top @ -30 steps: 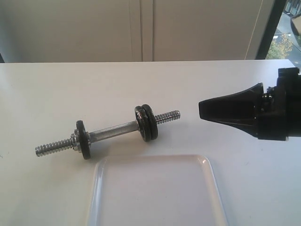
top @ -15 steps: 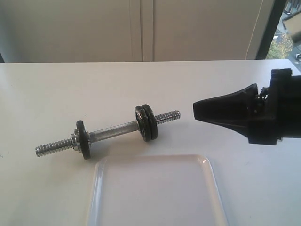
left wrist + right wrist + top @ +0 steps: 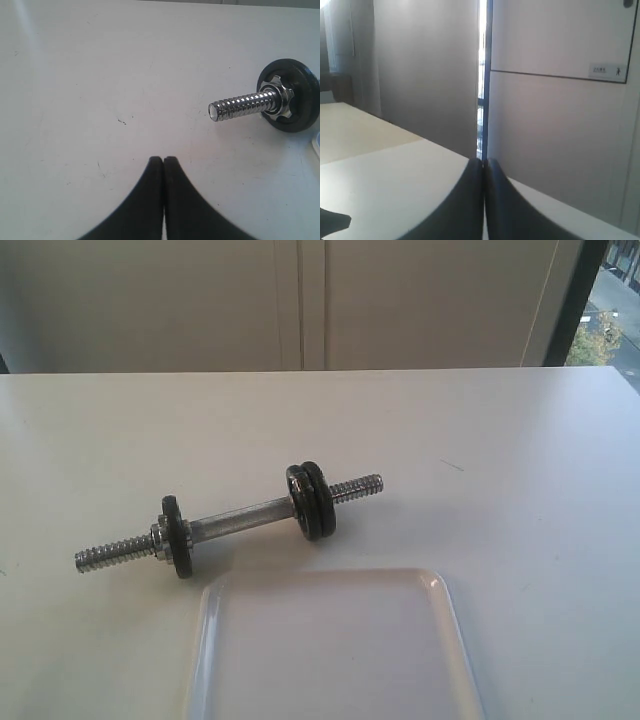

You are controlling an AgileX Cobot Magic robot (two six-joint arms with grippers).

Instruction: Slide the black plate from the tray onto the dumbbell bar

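There is one dumbbell bar (image 3: 240, 517) on the one counter (image 3: 500, 430). The bar has two screw ends (image 3: 112, 553), one on each side. Three black plates sit on it: one black plate (image 3: 174, 537) by itself near one end, and two more plates (image 3: 320, 505) side by side near the other end. I can count one silver nut (image 3: 280, 95). There is one white tray (image 3: 320, 576). There are two end effectors, the left end effector (image 3: 163, 159) and the right end effector (image 3: 483, 161), each with two fingers (image 3: 145, 200).
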